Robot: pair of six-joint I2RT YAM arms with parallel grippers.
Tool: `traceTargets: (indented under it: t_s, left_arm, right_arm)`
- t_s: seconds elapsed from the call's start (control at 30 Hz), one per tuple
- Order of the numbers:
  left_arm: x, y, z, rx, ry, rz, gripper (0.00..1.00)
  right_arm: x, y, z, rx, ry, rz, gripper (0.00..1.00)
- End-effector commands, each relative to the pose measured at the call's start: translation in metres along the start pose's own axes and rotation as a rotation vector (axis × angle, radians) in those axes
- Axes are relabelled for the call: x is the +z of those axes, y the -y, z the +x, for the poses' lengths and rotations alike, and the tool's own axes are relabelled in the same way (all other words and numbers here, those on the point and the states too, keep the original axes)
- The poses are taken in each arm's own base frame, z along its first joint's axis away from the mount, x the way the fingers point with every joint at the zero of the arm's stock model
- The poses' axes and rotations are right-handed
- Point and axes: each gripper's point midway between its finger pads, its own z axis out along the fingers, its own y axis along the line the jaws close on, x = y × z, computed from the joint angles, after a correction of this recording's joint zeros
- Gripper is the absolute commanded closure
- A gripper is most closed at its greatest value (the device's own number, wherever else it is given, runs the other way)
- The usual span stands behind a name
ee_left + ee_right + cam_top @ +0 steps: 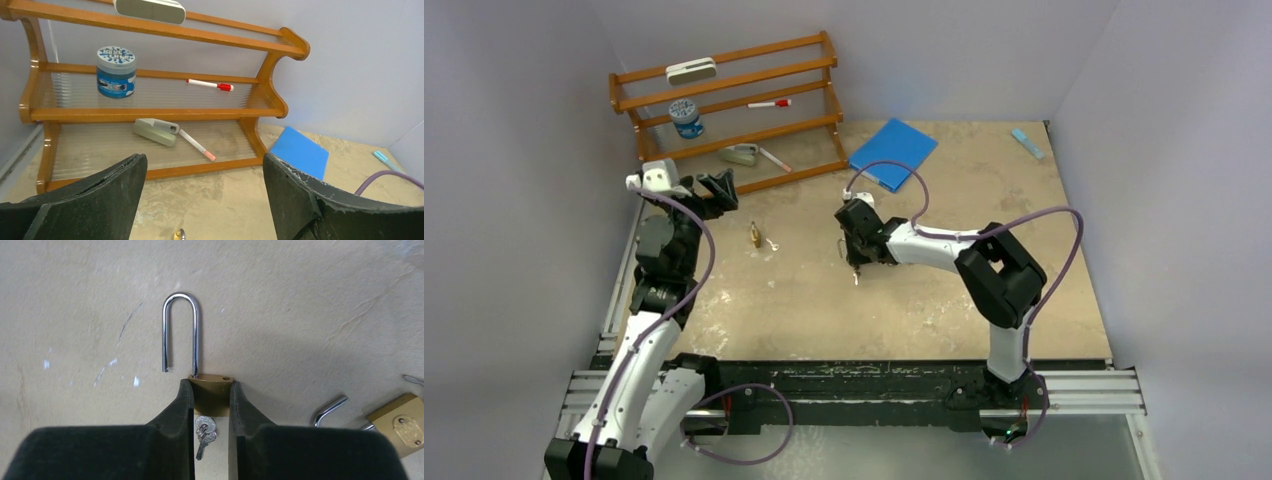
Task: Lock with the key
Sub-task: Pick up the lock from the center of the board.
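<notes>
The padlock [210, 386] is brass, its shackle [195, 335] silver.

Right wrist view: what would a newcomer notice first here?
The brass padlock, clamped in the right pincer, stands out with its shackle open and small keys showing between the fingers. A second brass padlock lies at that view's right edge. At the far left of the table, the left pincer gapes wide, facing a wooden rack.

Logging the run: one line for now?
right gripper: jaws shut on padlock | shackle: open | keys: between jaws | left gripper: jaws open
</notes>
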Motion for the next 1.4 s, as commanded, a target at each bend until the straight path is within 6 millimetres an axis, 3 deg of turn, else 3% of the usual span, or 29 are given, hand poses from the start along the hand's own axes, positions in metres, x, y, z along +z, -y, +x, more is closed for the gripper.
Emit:
traceTargets:
  t_s: [0.0, 0.17, 0.27, 0.43, 0.63, 0.83, 1.0, 1.1, 1.37]
  left_arm:
    - [0.012, 0.019, -0.021, -0.075, -0.037, 0.035, 0.14]
    - [0.02, 0.069, 0.007, -0.069, -0.281, 0.292, 0.15]
    - [0.0, 0.111, 0.027, -0.07, -0.424, 0.575, 0.19]
    - [-0.03, 0.146, 0.018, -0.126, -0.405, 0.847, 0.2]
    - [-0.07, 0.176, 0.012, -0.127, -0.358, 1.109, 0.2]
    - [-0.088, 0.186, 0.02, -0.106, -0.373, 1.189, 0.21]
    - [-0.096, 0.191, 0.028, -0.078, -0.421, 1.232, 0.34]
    - [-0.097, 0.189, 0.029, -0.048, -0.421, 1.228, 0.34]
    - [-0.11, 0.197, 0.031, -0.057, -0.445, 1.304, 0.47]
  right_arm:
    - [-0.02, -0.016, 0.003, -0.137, 0.025, -0.158, 1.0]
    - [-0.079, -0.044, -0.036, -0.41, 0.226, -0.425, 1.0]
    - [-0.124, -0.051, -0.053, -0.473, 0.295, -0.602, 1.0]
    - [-0.18, -0.04, -0.08, -0.471, 0.412, -0.73, 1.0]
    - [-0.247, -0.051, -0.093, -0.491, 0.501, -0.951, 1.0]
    - [-0.283, -0.067, -0.088, -0.535, 0.476, -1.146, 1.0]
    - [-0.302, -0.072, -0.087, -0.546, 0.471, -1.233, 1.0]
    - [-0.307, -0.073, -0.086, -0.549, 0.463, -1.253, 1.0]
    - [-0.304, -0.075, -0.09, -0.545, 0.452, -1.254, 1.0]
